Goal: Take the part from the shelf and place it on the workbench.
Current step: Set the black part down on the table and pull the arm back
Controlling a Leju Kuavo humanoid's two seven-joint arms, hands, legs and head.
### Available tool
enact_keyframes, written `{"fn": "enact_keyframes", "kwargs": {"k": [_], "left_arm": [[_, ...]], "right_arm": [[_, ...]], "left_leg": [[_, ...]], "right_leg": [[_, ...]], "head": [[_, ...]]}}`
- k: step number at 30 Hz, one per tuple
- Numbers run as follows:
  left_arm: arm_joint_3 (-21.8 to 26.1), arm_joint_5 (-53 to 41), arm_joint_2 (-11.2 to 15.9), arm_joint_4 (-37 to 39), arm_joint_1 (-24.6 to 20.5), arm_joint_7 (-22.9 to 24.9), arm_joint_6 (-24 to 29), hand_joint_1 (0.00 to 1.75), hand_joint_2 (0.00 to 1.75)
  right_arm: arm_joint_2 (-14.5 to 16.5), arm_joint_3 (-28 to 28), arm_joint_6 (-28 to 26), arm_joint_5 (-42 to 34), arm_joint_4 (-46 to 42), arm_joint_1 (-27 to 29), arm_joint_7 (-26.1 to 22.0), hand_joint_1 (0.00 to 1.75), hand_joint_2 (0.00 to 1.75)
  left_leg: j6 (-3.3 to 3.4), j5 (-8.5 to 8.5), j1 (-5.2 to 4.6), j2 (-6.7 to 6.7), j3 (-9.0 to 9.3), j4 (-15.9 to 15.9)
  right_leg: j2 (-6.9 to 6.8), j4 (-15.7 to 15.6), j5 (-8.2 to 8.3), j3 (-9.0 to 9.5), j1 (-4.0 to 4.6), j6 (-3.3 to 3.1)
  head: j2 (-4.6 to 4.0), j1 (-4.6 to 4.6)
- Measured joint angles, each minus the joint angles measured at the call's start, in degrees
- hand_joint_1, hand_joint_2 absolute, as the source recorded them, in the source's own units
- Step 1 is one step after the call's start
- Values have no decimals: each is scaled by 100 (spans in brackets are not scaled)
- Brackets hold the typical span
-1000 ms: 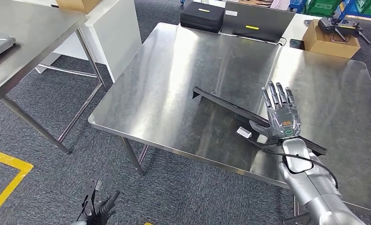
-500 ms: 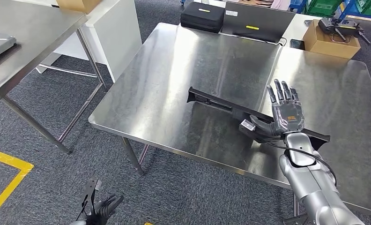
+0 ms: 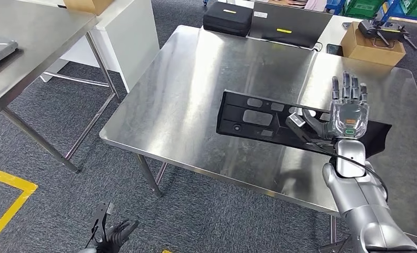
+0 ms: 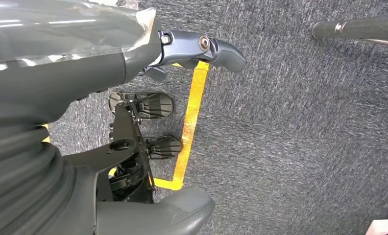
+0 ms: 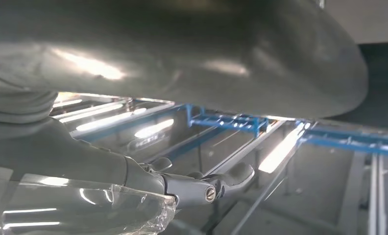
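Note:
The part is a long black panel with several cutouts. It is tipped up on its long edge over the steel workbench, its face turned toward me. My right hand holds it near its right end, with the thumb in front of the panel and the fingers pointing up past its top edge. The thumb also shows in the right wrist view against the ceiling with its lights. Whether the panel's lower edge touches the workbench I cannot tell. My left hand hangs low by the carpet, fingers apart and holding nothing.
A black case and a dark flat panel lie at the workbench's far edge. A cardboard box carrying a black device stands at the far right. A second steel table is at the left, with yellow floor tape below it.
My right hand has moved farther over the workbench and to the right. The part has turned from lying edge-on to standing with its face toward me.

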Motion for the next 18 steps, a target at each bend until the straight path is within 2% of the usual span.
{"fn": "enact_keyframes", "kwargs": {"k": [7, 18], "left_arm": [[0, 0, -2, 0, 0, 1, 9, 0, 175], [2, 0, 0, 0, 0, 13, 9, 0, 175]], "right_arm": [[-110, 37, -42, 2, 54, -118, 63, 0, 0], [-110, -56, -108, 2, 375, -173, -160, 0, 0]], "left_leg": [[0, 0, 0, 0, 0, 0], [0, 0, 1, 0, -1, 0]], "right_leg": [[0, 0, 0, 0, 1, 0], [0, 0, 0, -1, 1, 0]], "head": [[0, -1], [0, 0]]}}
